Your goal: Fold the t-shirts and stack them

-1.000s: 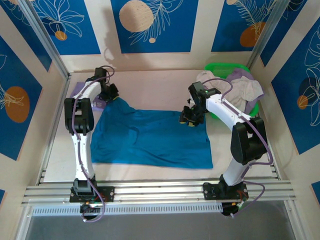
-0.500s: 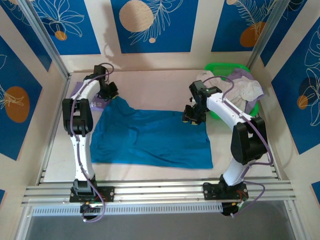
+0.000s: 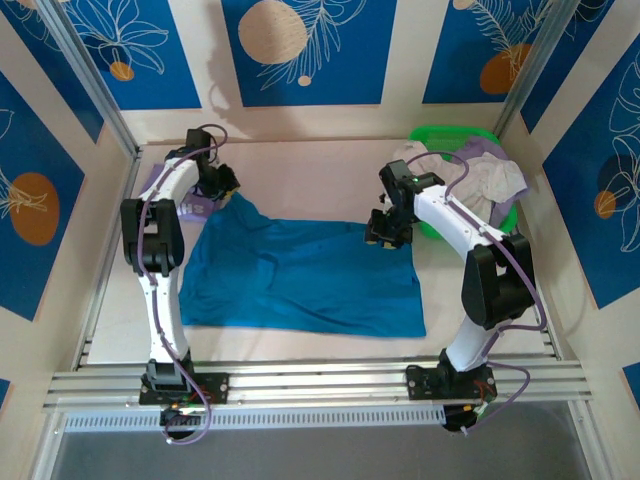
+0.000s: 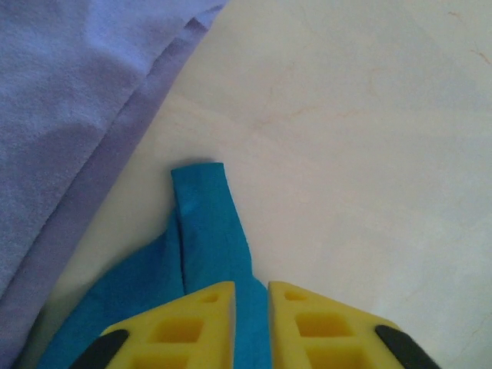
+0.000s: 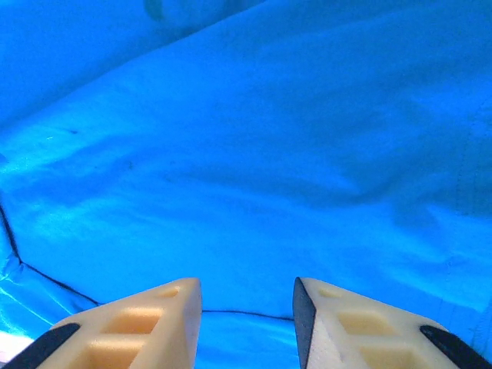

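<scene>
Left end effector (image 4: 250, 296) over teal t-shirt (image 4: 204, 223), lavender t-shirt (image 4: 69, 115) alongside

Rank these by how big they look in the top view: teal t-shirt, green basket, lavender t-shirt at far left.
1. teal t-shirt, by far.
2. green basket, though heaped tees hide much of it.
3. lavender t-shirt, a small patch; the left arm covers part, so its true size is unsure.
</scene>
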You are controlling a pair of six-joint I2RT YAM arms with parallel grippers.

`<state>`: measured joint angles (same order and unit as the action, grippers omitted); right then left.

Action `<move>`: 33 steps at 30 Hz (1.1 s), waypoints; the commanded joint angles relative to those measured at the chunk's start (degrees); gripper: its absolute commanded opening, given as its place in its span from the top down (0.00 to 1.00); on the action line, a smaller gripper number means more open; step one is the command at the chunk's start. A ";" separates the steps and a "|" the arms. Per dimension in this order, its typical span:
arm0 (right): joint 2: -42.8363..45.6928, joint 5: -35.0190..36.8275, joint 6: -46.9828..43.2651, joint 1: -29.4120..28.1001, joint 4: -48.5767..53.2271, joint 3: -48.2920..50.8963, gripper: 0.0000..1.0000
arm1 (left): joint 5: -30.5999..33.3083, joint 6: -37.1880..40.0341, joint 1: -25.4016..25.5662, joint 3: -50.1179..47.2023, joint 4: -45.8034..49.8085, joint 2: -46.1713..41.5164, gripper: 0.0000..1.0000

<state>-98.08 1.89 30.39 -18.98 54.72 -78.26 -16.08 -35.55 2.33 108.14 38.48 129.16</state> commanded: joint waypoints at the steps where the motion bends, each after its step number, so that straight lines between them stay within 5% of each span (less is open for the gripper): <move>1: 0.82 -1.32 -1.08 0.70 0.48 0.78 0.61 | -0.89 0.65 0.57 1.01 1.55 0.89 0.84; 7: 0.90 -1.52 -1.58 1.71 0.74 0.50 0.61 | 2.54 2.27 0.57 2.58 3.23 2.75 0.71; 14: 0.19 -1.58 -1.87 2.18 1.17 -0.13 0.61 | 4.39 3.30 0.57 6.56 4.94 7.02 0.72; 24: 0.23 -1.08 -2.27 2.88 2.41 -1.41 0.61 | 4.71 3.75 0.66 9.99 5.25 9.26 0.99; 33: 0.26 -1.09 -1.85 2.55 2.06 -1.28 0.61 | 4.18 5.49 0.48 9.89 6.96 5.37 0.98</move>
<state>-98.08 1.52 28.97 -16.43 55.24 -78.28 -11.88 -31.35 2.39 116.55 43.11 137.69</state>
